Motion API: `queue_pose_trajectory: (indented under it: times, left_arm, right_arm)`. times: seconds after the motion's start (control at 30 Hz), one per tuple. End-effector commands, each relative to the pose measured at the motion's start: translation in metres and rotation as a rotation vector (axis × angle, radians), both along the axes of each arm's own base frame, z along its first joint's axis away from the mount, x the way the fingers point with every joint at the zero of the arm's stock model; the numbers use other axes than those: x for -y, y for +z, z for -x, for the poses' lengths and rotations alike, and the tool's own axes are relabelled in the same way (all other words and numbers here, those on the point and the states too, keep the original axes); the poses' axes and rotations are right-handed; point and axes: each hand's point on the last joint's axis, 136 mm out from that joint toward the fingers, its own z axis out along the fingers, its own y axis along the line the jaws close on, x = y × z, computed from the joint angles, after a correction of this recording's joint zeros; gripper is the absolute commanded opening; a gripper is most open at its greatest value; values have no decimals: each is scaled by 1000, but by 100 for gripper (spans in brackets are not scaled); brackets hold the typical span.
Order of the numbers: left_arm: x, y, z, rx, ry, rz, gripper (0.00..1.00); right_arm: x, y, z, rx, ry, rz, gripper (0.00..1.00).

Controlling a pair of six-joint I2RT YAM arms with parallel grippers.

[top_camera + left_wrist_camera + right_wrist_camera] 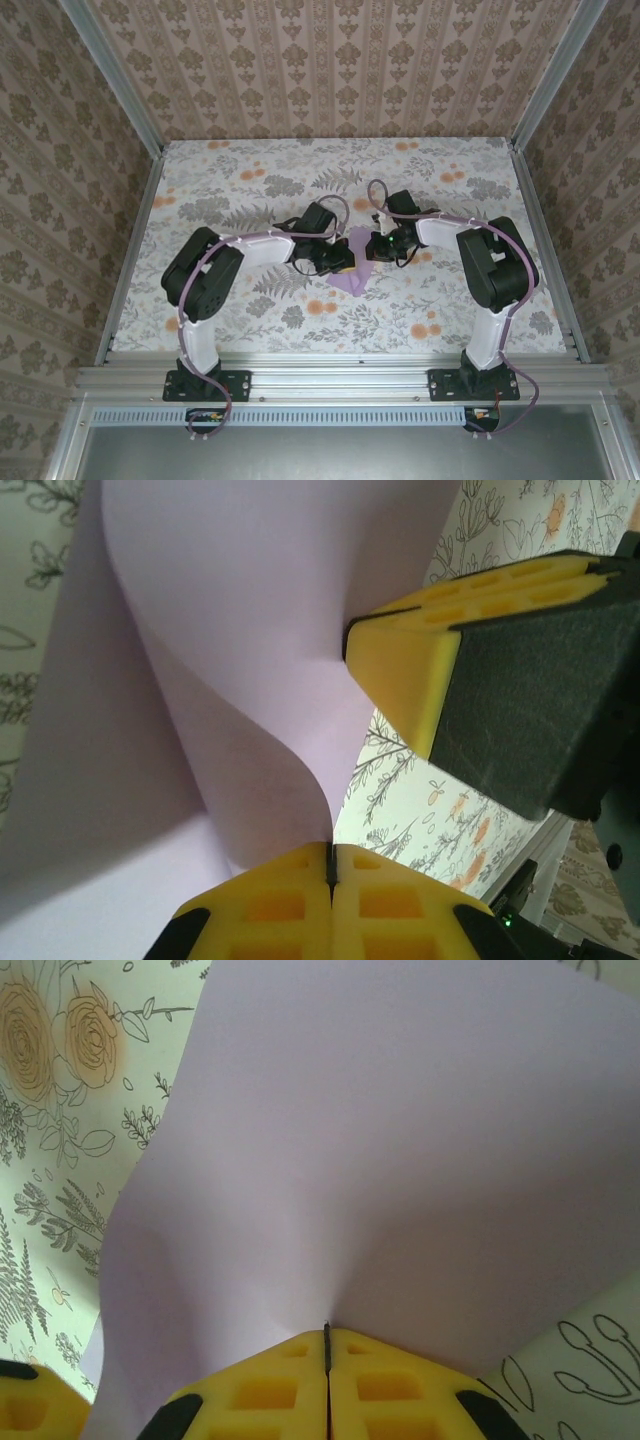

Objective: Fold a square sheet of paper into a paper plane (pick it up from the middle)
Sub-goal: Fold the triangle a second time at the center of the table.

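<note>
The square sheet of paper [349,280] is plain lavender and lies between the two arms at the table's centre. My left gripper [340,263] comes in from the left and my right gripper [376,249] from the right. In the left wrist view the sheet [230,610] bows upward in a curve, and the left gripper [330,858] is shut on its edge. A yellow finger [410,665] of the right gripper presses against the sheet's far side. In the right wrist view the right gripper [327,1335] is slightly open at the sheet [380,1160], which puckers at the fingertips. The paper plane is out of view.
The floral tabletop [250,185] stretches out on all sides of the arms. Aluminium rails [340,375] run along the near edge and the sides. Patterned walls [330,70] close in the back and both flanks.
</note>
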Motion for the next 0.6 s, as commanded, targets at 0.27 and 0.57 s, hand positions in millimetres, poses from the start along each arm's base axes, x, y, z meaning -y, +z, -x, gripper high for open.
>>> queue_pose_trajectory:
  times: [0.27,0.57]
  left_arm:
    - [12,-8,-4,-9,-34,-15,2]
    - [14,-16,-8,-8,-30,-32,1]
  right_arm:
    - [-4,-10,7,-31,24,13,9]
    - [-6,-10,7,-33,27,9,8]
